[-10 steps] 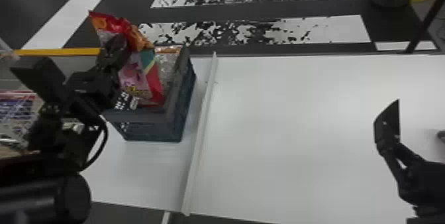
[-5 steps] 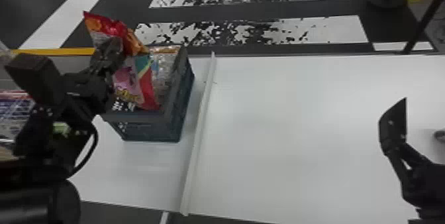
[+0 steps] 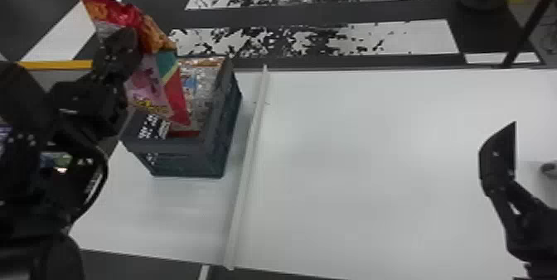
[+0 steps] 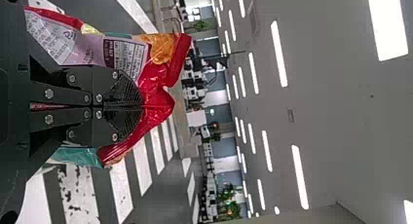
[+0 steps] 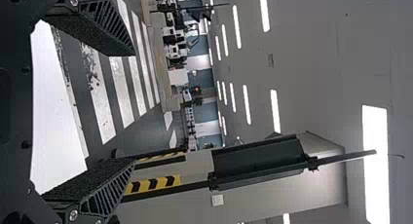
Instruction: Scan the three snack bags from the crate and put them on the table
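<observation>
Head view: the left claw [image 3: 127, 39] has one snack bag [image 3: 154, 86] lifted, tilted, its lower end over the crate [image 3: 182, 163]. Scanning it and laying it on the table [image 3: 373, 155] seem left, then the packs [image 3: 203, 88] inside.

Left wrist view: the claw clamps the bag shut-tight, creasing its glossy red end.

Right wrist view: the right claw [image 5: 135, 107] gapes, gripping nothing.

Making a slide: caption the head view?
Left gripper holding a red-and-pink snack bag above the crate beside the white table divider.
</observation>
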Available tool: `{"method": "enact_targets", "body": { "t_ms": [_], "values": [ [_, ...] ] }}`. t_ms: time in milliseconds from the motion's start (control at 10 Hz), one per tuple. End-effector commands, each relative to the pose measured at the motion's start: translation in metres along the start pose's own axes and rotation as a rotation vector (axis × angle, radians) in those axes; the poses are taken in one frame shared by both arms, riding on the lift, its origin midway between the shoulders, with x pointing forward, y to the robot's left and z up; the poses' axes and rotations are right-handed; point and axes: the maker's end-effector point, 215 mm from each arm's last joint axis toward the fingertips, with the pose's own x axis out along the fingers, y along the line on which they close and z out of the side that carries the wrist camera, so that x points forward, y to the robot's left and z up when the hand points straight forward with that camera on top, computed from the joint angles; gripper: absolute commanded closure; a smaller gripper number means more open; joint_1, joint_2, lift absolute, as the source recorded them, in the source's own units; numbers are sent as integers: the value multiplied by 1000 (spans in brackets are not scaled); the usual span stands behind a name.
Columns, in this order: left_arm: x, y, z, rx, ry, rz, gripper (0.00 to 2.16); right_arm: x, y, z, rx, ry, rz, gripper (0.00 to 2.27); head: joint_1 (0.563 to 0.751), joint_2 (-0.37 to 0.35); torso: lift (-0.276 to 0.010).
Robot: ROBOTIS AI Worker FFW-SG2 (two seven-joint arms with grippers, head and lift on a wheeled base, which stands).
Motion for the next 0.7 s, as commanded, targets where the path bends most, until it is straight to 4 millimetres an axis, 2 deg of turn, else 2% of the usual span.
{"method": "enact_targets", "body": {
  "t_ms": [0,100,200,300,500,600],
  "values": [
    [-7,-2,15,-94,-37,-29,2135,0,-1,5,7,-18,-4,110,695,162,-94],
    [-10,-10,20,-158,-48,-75,2135,-1,0,7,8,-23,-7,110,695,159,-94],
    [-11,-33,23,-225,-53,-160,2135,-1,-1,9,10,-30,-17,110,695,151,-94],
    [-11,-68,25,-276,-55,-261,2135,-1,1,13,11,-40,-17,110,695,130,-94],
    [-8,-152,29,-384,-41,-462,2135,0,1,19,13,-60,-24,110,695,58,-94],
    [-3,-195,18,-407,6,-542,2135,1,-4,25,19,-81,-37,110,695,-4,-94]
  ]
}}
